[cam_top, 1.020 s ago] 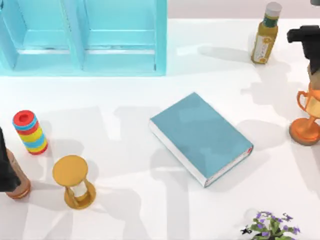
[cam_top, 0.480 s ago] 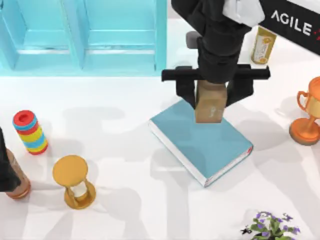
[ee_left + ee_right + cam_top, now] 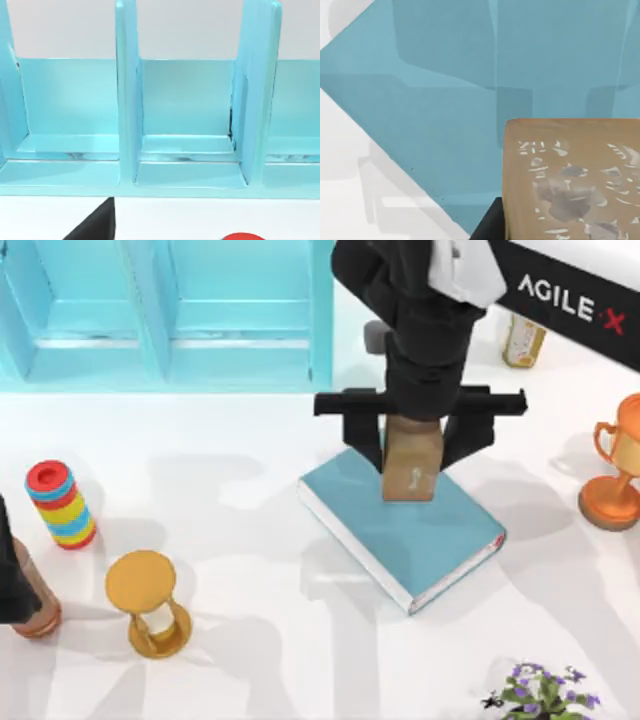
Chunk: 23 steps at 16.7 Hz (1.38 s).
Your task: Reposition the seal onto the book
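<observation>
Top view seal (image 3: 410, 470): gripped by right pincer (image 3: 411, 448), over book's (image 3: 420, 530) upper part.
Shelf unit (image 3: 165, 315): upper left, compartments bare.
Left pincer (image 3: 12, 570): left edge, grip unreadable.

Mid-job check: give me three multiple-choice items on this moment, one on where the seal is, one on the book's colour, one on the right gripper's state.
1. Where is the seal?
A. above the book's far end
B. beside the hourglass
C. inside the shelf unit

2. What colour is the book cover?
A. red
B. teal-blue
C. golden

3. What is the right gripper doing?
A. open, holding nothing
B. shut on the seal
C. shut on the bottle

Answers:
1. A: the top view shows the block over the cover's far end.
2. B: the plain cover is teal-blue.
3. B: its fingers flank the block on both sides.
</observation>
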Available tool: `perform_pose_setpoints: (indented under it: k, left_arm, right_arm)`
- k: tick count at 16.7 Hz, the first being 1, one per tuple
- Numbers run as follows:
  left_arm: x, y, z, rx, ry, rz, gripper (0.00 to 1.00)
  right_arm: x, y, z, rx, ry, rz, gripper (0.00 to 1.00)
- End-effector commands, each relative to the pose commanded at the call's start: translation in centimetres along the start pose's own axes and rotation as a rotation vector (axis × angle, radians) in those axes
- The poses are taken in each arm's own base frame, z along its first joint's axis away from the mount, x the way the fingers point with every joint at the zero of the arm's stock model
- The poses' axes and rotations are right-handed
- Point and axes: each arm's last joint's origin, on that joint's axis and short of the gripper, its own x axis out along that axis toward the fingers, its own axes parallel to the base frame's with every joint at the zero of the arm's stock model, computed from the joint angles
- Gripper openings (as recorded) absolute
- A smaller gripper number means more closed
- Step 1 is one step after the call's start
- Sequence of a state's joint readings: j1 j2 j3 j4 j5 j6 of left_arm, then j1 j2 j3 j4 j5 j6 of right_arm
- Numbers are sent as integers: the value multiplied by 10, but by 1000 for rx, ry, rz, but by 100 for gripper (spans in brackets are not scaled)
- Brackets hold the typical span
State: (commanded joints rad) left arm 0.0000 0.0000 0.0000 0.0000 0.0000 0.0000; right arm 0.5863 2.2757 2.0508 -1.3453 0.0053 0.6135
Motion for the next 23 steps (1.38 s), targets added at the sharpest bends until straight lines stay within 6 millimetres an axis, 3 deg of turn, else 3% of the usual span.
perform_pose_setpoints:
  k: [5,18,23]
  left_arm:
    - [0,0,0,0,0,0,100]
    - [0,0,0,0,0,0,100]
    - [0,0,0,0,0,0,100]
  right_arm:
    - [-3,1,0,-2,-2,1,0]
    - [-3,1,0,-2,-2,1,98]
    - [-3,1,0,-2,-2,1,100]
